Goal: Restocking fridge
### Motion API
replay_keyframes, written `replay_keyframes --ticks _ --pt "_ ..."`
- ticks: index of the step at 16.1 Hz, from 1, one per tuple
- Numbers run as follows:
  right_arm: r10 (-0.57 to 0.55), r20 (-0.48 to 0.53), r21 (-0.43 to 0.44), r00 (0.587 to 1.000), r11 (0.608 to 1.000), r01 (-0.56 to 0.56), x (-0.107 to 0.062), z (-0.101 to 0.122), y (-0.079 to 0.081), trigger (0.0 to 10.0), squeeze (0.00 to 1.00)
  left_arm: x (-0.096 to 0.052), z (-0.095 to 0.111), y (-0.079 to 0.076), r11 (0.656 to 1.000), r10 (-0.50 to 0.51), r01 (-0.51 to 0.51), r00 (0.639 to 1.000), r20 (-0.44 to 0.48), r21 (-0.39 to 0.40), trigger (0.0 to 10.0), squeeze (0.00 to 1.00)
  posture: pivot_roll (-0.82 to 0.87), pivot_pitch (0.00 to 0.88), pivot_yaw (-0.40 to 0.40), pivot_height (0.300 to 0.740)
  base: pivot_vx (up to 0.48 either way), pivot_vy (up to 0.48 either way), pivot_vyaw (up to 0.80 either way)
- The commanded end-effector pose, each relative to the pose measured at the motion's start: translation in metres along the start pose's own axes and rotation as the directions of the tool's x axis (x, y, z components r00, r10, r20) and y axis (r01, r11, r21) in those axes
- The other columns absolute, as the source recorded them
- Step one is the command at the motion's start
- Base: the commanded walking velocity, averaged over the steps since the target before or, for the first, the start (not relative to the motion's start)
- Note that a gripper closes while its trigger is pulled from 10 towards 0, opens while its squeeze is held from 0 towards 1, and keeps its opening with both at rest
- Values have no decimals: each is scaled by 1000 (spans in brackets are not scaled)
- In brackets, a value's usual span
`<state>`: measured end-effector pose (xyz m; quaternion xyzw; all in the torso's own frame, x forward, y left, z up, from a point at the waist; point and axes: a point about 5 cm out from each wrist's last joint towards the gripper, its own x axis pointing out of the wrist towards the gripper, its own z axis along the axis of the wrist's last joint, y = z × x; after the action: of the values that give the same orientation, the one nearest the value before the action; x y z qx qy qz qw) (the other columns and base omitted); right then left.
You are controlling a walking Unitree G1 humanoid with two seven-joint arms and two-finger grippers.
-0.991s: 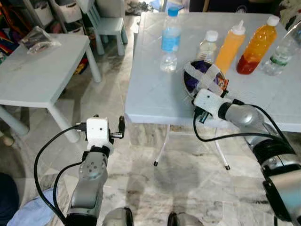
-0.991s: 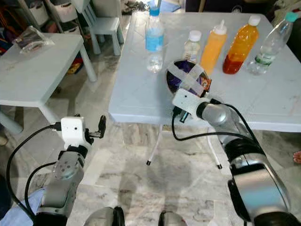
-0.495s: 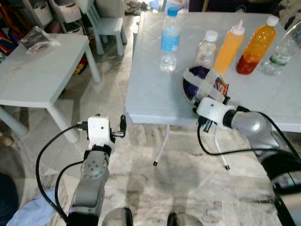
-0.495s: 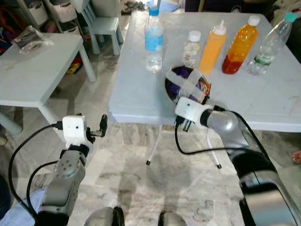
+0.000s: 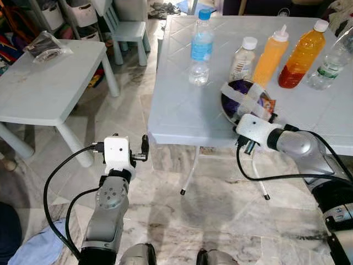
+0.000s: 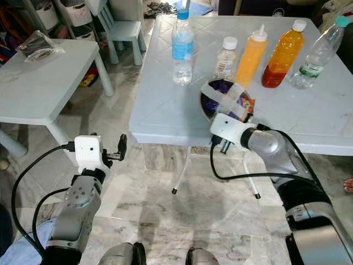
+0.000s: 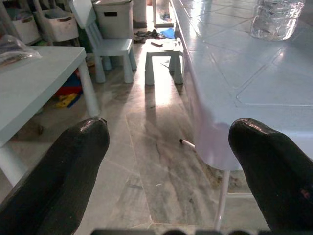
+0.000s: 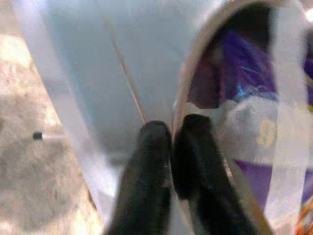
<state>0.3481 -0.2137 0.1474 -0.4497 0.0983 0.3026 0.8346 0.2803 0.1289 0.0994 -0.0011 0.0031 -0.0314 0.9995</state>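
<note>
White table (image 5: 182, 110) with bottles and a taped bowl.
Right gripper (image 8: 171, 142) pinches the rim of the bowl (image 5: 245, 99) near the table's front edge. Left gripper (image 7: 168, 142) is held at about table height over the floor, fingers wide apart. Water bottle (image 5: 201, 46) stands behind.

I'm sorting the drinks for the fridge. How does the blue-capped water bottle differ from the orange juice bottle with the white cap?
The water bottle is clear with a blue label and cap; the juice bottle holds orange liquid, darker red at the bottom, under a white cap. The water bottle stands toward the left of the table, the juice bottle toward the right, beyond the squeeze bottle. Both stand upright and capped.
</note>
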Motion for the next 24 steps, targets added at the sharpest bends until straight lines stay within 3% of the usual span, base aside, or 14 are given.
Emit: replay_keyframes --ticks 1,8,13,14,15,17,24 --pt "-26 -31 -4 999 1000 26 -5 -5 -9 10000 1000 -1 -3 0 1000 1 -1 1000 -16 2 10000 0 -52 110 26 740 0 0 0" --pt "-86 -28 -45 996 995 85 -6 0 -24 10000 1000 -4 -3 1 1000 -5 6 1000 -18 7 10000 0 -47 120 33 740 0 0 0" --pt "-76 1 -41 997 996 76 7 13 -33 10000 1000 -6 -5 1 1000 -14 15 999 -31 13 10000 0 -43 127 37 740 0 0 0" --pt "-82 9 -31 997 996 83 11 18 -36 10000 545 -6 -6 1 1000 -13 14 999 -37 19 10000 0 -26 132 36 740 0 0 0" --pt "-91 19 -16 996 996 91 13 21 -40 10000 0 -7 -7 2 1000 -12 13 999 -44 26 10000 0 -26 132 36 740 0 0 0" --pt "-93 45 56 995 994 91 17 26 -41 10000 0 -9 -8 4 999 -8 10 999 -54 31 10000 0 -18 135 36 740 0 0 0" --pt "-76 93 287 993 957 46 35 29 -19 10000 0 -9 -10 0 999 -28 31 997 -68 42 10000 0 -25 140 39 740 0 0 0"
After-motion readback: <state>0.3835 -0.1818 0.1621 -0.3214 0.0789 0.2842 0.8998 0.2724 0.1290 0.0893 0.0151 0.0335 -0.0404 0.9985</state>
